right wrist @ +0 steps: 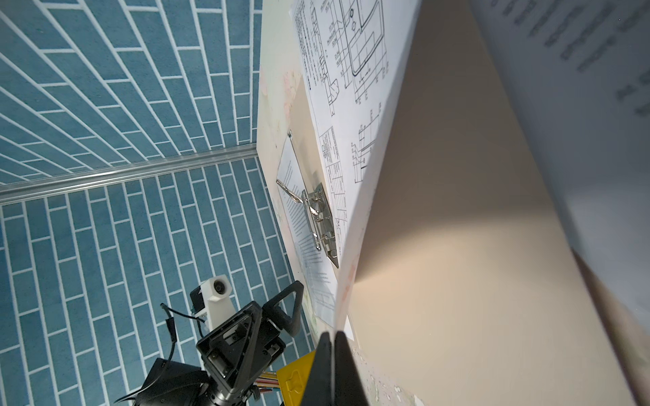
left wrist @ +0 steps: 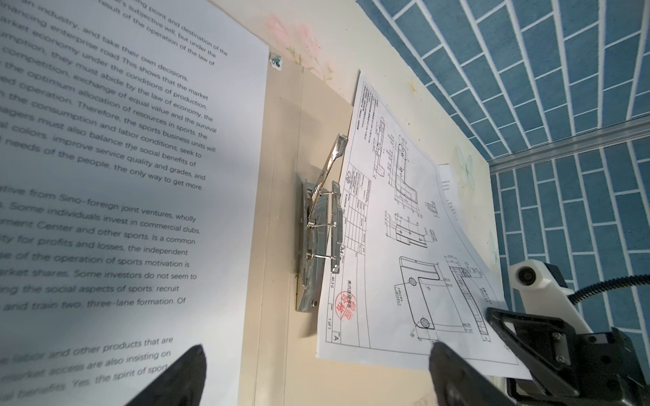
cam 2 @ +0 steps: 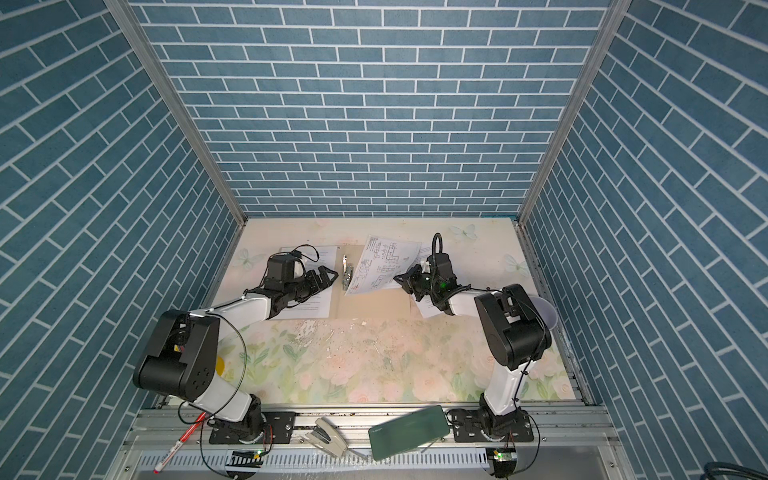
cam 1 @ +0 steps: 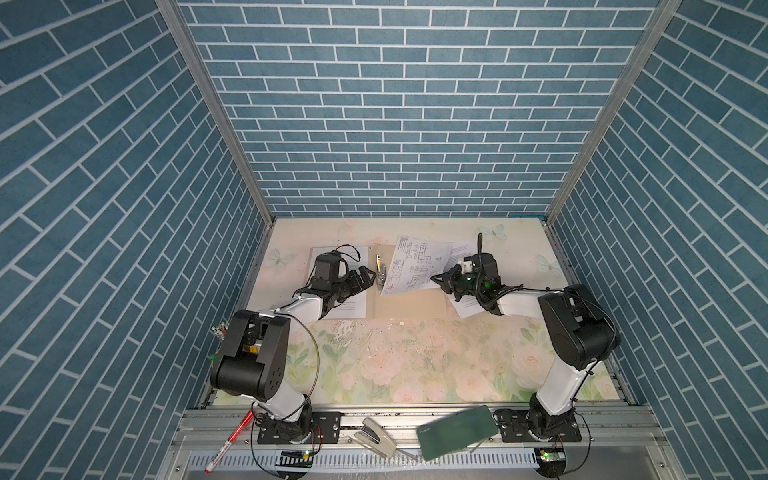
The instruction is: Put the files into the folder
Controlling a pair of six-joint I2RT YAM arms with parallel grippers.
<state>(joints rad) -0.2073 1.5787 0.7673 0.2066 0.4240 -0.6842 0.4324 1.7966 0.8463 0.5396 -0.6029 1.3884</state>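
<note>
One thin white diagram sheet (cam 1: 415, 266) curls, clamped in the right tool (cam 1: 434, 277); left tool (cam 1: 368, 277) gapes over matte tan folder (cam 1: 399, 306).

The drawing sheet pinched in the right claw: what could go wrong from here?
The right gripper pinches only one edge of the drawing sheet, which hangs tilted and bowed; it could crease or slip. Its free edge is close to the raised metal clip; pushed further, it may snag or buckle there. The open left gripper hovers over the printed sheet and might nudge it off the folder.
</note>
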